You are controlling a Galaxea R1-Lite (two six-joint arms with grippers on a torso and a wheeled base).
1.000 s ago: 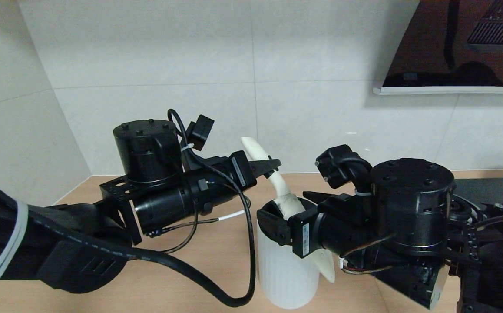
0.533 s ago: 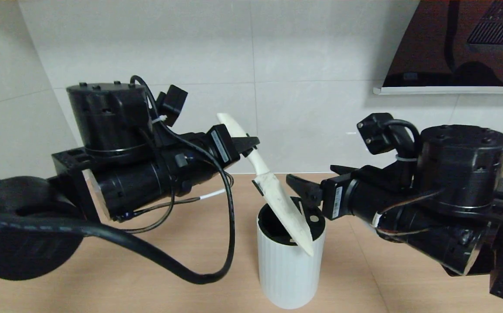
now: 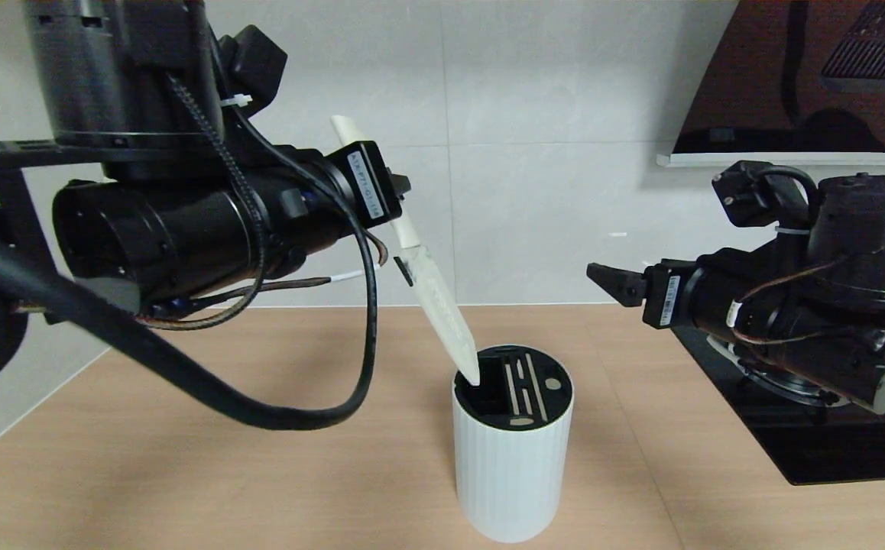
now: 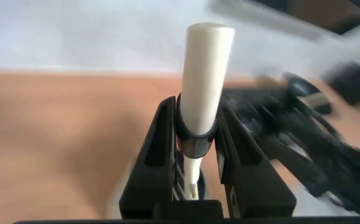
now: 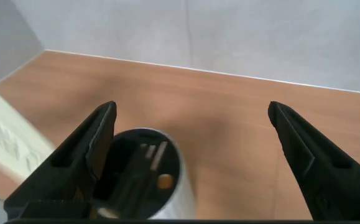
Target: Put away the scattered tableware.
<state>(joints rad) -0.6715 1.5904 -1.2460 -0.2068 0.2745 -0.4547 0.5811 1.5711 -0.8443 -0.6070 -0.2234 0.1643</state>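
The left gripper (image 3: 399,189) hangs high over the wooden counter (image 3: 221,473), clamped on the pale handle of a white knife (image 3: 442,313); in the left wrist view the two black fingers (image 4: 161,140) press the handle (image 4: 206,68) from either side, and its rounded butt sticks out well past them. The knife is tilted, handle up toward the tiled wall (image 3: 549,153) and blade running down and toward the robot's right; its tip meets the left edge of the black top of the holder (image 3: 511,466), by the wide opening there, though whether it has gone in I cannot tell.

The holder is a white ribbed cylinder standing upright on the counter, its black top cut with narrow slots and a small round hole; the right wrist view looks down on it (image 5: 143,168) with the blade (image 5: 5,134) slanting in beside it.

The right gripper (image 3: 603,276) is off to the right, apart from the holder and higher than its top; its fingers (image 5: 74,168) stand wide apart with nothing between them. Under that arm lies a black stove top (image 3: 817,451), and a dark hood (image 3: 817,76) hangs on the wall above.
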